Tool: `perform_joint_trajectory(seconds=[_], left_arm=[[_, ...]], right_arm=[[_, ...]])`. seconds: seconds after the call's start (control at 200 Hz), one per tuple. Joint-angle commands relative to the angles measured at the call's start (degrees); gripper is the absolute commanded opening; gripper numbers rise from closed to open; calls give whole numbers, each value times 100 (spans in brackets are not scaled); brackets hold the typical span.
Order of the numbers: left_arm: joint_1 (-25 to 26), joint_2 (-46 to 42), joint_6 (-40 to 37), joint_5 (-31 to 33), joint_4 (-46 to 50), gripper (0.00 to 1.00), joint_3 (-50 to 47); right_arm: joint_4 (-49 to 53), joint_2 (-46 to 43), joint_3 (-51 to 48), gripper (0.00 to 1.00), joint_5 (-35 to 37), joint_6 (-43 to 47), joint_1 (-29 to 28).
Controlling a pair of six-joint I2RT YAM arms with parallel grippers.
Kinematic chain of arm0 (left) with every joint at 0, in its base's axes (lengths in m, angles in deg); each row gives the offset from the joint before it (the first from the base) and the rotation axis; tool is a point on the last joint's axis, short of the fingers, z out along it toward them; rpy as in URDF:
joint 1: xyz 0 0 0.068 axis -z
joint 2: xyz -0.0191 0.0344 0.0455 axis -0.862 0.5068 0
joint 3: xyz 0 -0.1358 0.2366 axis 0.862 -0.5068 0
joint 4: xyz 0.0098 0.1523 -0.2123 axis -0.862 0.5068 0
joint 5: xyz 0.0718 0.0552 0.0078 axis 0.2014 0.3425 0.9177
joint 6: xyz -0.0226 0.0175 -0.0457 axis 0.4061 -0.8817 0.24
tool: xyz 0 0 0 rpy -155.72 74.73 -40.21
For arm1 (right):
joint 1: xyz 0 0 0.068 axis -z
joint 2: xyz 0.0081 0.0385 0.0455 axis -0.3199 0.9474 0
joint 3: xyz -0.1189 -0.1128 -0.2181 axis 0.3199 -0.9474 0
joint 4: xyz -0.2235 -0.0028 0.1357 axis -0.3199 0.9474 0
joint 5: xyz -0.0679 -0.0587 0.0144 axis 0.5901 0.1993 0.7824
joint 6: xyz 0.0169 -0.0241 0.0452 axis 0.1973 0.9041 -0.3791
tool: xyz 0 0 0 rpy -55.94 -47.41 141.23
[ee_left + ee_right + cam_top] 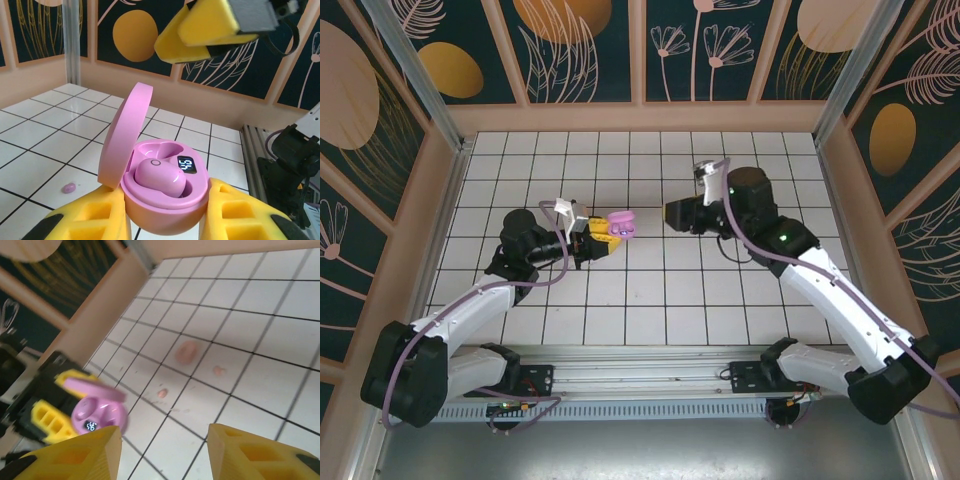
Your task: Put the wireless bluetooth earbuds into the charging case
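The pink charging case (165,205) stands with its round lid (125,132) swung open, and my left gripper (165,200) is shut on its body from both sides. One pale pink earbud (160,177) lies in the near socket beside the lit display; the far socket (160,150) is empty. A tiny pink bud (69,187) lies on the tiles to the left. From above, the case (621,222) hangs mid-table, with my right gripper (670,213) a short way to its right. That right gripper (164,431) is open and empty. Its view, blurred, has several pink bits on the floor, the largest (186,352).
White tiled floor (640,300) is boxed in by wooden walls (640,118) with patterned panels. The metal rail (640,375) carrying both arm bases runs along the near edge. The right gripper's yellow fingers (200,30) hang above the case in the left wrist view.
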Motion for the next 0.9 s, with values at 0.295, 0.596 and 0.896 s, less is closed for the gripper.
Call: perform_joint_trajectory(seconds=[0.295, 0.596, 0.896], left_arm=[[8, -45, -45, 145, -138, 0, -73], [3, -81, -295, 322, 216, 0, -26], [9, -205, -375, 321, 368, 0, -27]], right_arm=[[906, 2391, 581, 43, 26, -613, 939], [281, 3738, 819, 43, 336, -1330, 1083], [1032, 4792, 1992, 38, 896, 1224, 846]])
